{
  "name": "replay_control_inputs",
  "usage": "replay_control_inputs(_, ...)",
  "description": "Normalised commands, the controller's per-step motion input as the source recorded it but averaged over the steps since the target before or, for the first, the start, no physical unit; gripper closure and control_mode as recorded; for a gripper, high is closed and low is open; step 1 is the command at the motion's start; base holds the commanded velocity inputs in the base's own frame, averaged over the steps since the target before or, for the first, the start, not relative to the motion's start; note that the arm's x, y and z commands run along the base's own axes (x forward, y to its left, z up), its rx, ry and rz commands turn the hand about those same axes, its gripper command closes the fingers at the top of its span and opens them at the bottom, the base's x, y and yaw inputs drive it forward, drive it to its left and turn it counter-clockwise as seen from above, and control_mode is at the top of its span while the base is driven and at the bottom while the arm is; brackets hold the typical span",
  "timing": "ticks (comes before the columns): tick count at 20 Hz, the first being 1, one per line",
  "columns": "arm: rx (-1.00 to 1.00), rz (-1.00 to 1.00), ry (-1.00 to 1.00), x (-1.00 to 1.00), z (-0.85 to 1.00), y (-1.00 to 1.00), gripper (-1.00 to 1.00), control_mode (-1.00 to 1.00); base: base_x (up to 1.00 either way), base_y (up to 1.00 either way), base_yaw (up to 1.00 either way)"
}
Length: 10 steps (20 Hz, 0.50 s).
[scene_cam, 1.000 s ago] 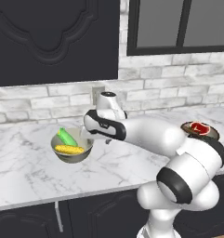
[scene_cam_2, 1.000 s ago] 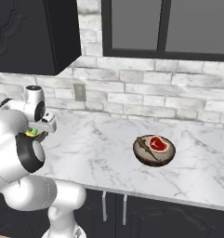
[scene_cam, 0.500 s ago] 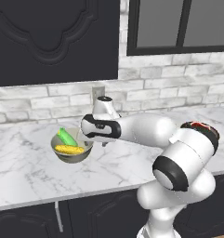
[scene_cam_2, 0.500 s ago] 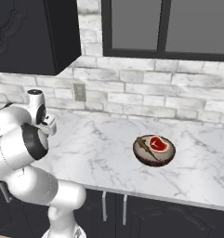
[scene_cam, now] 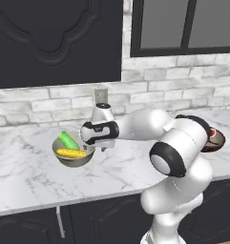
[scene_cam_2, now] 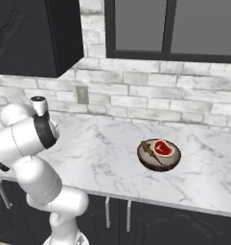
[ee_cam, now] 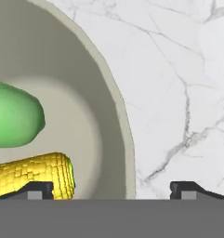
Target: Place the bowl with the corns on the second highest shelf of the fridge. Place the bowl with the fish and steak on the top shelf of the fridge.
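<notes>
On the left of the white marble desk (scene_cam: 26, 167) sits the bowl with the corns (scene_cam: 73, 153), a pale grey-beige deep bowl standing upright, well back from the front edge. Inside it lie the corns: the green-husked cob (scene_cam: 68, 140) runs slantwise with its upper end toward the back left and its lower end toward the front right, and the yellow cob (scene_cam: 71, 153) lies nearly level in front of it, its long axis roughly left to right across the bowl. In the hand view the yellow cob (ee_cam: 32, 176) shows its blunt end pointing toward the bowl's wall (ee_cam: 114, 121), with the green cob (ee_cam: 13, 114) beside it.

Just to the right of the bowl hangs the tool (scene_cam: 98, 144), pointing down over the bowl's right rim. Its fingers are spread wide: in the hand view one fingertip (ee_cam: 34, 189) stands inside the bowl by the yellow cob and the other outside over bare marble, so the rim lies between them with nothing pinched.

Far to the right on the desk rests a dark brown shallow bowl (scene_cam_2: 158, 155), holding the red steak (scene_cam_2: 164, 148) and a dark olive-brown piece too small to make out.
</notes>
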Motion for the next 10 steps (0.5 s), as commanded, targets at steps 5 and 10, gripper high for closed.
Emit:
replay_control_inputs(5, 0.0, -0.01, 0.01, 0.24, -0.24, 0.1, 1.0, -1.0, 0.0, 0.0, 0.0)
replay_control_inputs(10, 0.0, 0.0, 0.0, 0.01, 0.0, 0.0, 1.0, -1.0, 0.0, 0.0, 0.0)
